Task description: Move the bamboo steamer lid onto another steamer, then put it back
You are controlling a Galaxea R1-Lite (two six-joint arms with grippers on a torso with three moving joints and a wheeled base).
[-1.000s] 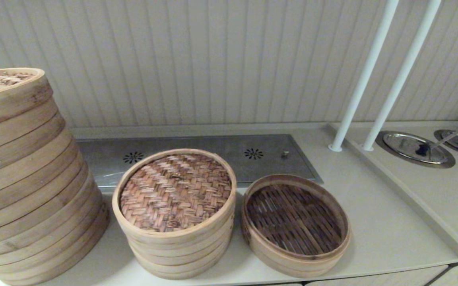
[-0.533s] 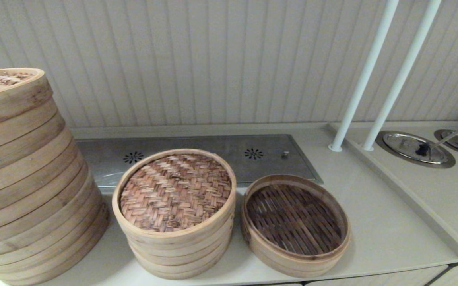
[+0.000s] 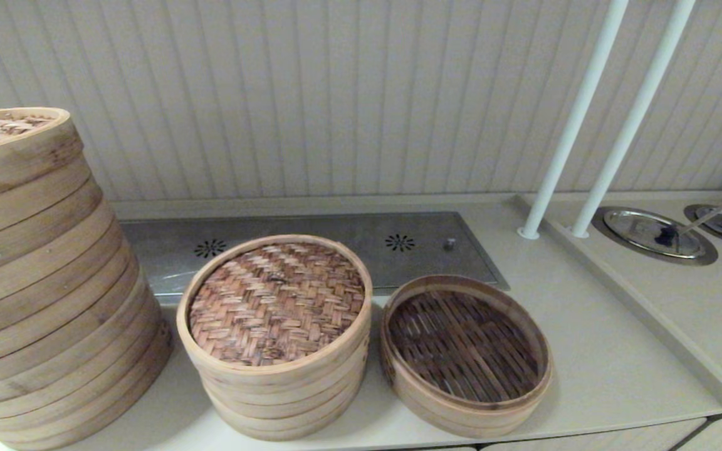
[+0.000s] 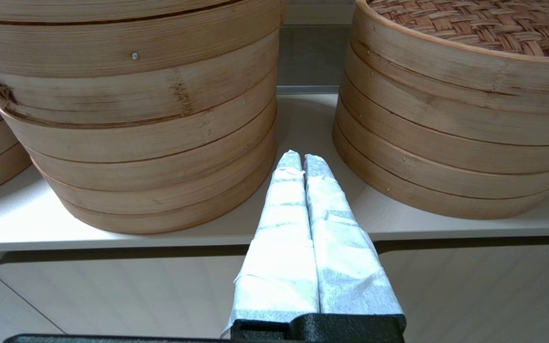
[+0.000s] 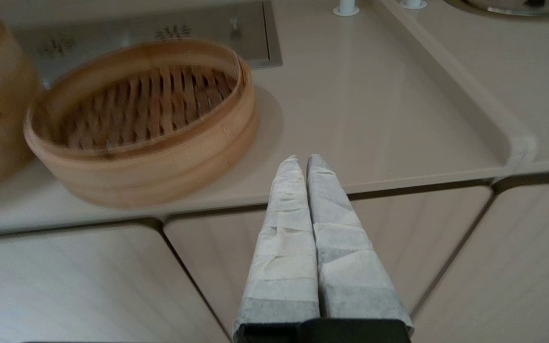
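Note:
The bamboo steamer lid, with its reddish-brown herringbone top, rests on the several-tier steamer at the counter's middle; its weave also shows in the left wrist view. Right beside it stands the single shallow steamer with a dark criss-cross floor, seen too in the right wrist view. Neither gripper shows in the head view. My left gripper is shut and empty, low before the counter edge between the two stacks. My right gripper is shut and empty, in front of the counter to the shallow steamer's right.
A tall many-tier steamer fills the left. A steel drain plate lies behind the steamers. Two white poles rise at the right, beyond them round steel lids. Cabinet fronts lie below the counter edge.
In the head view a pale shape at the bottom right corner, seen one second ago, has dropped out of sight. The steamers and the lid have not moved.

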